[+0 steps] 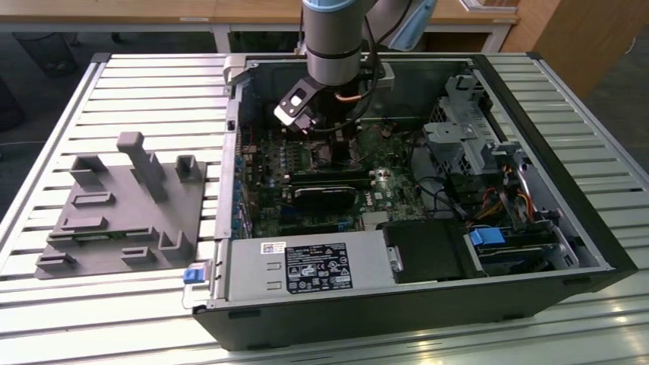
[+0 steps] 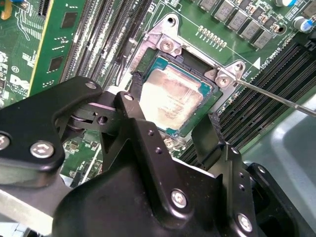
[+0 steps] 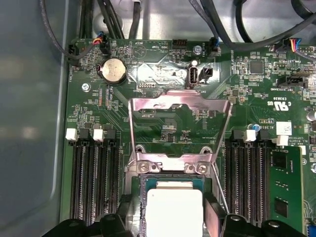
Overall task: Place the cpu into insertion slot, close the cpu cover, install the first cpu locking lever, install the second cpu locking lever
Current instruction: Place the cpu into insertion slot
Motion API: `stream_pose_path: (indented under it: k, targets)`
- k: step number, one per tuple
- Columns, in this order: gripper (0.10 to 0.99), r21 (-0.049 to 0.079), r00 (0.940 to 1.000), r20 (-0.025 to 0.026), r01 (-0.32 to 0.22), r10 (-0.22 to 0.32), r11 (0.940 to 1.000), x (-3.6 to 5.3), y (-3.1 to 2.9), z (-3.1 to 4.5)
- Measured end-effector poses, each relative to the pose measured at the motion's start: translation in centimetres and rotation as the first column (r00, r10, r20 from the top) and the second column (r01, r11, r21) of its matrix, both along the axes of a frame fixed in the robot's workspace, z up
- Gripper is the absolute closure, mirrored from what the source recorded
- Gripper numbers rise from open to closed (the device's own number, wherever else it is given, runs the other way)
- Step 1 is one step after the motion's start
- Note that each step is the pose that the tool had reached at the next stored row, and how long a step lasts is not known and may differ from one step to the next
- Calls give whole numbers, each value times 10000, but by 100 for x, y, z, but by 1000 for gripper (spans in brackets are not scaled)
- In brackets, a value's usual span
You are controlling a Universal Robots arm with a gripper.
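**Open hand astride the seated cpu, cover raised**

The hand (image 2: 173,121) is shown open inside the computer case (image 1: 406,315). Its two black fingers (image 2: 132,112) are set either side of the cpu (image 2: 170,96), and nothing is gripped. The cpu is seen lying flat in the insertion slot (image 2: 174,60), directly between the fingertips; whether the fingers touch its edges cannot be told. Little room is left at each side, where long black memory slots (image 3: 94,173) run close alongside the fingers.

Beyond the fingertips the cpu cover (image 3: 180,98) is seen swung up off the slot and held at the slot's far edge. Green board is visible through its large window. A thin wire lever (image 2: 276,96) is angled away from one corner of the slot, just beside one finger. A round coin cell (image 3: 113,70) is mounted further off, past the cover.

The cpu's top is dull, smudged silvery metal. The cover is thin bright sheet, and the fingers are matt black and bolted. The case is set on a slatted worktop (image 1: 121,84).
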State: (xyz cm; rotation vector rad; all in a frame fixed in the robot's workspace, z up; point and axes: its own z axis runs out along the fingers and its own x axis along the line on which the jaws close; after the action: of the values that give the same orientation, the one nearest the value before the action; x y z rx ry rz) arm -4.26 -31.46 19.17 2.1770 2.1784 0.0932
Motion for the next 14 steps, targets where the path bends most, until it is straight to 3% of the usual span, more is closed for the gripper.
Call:
stream_pose_path:
  k: [8, 14]
  targets:
    - [416, 8, 10000, -3, 0, 0, 10000, 0, 10, -5]
    - [416, 11, 10000, -1, 0, 0, 10000, 0, 7, 49]
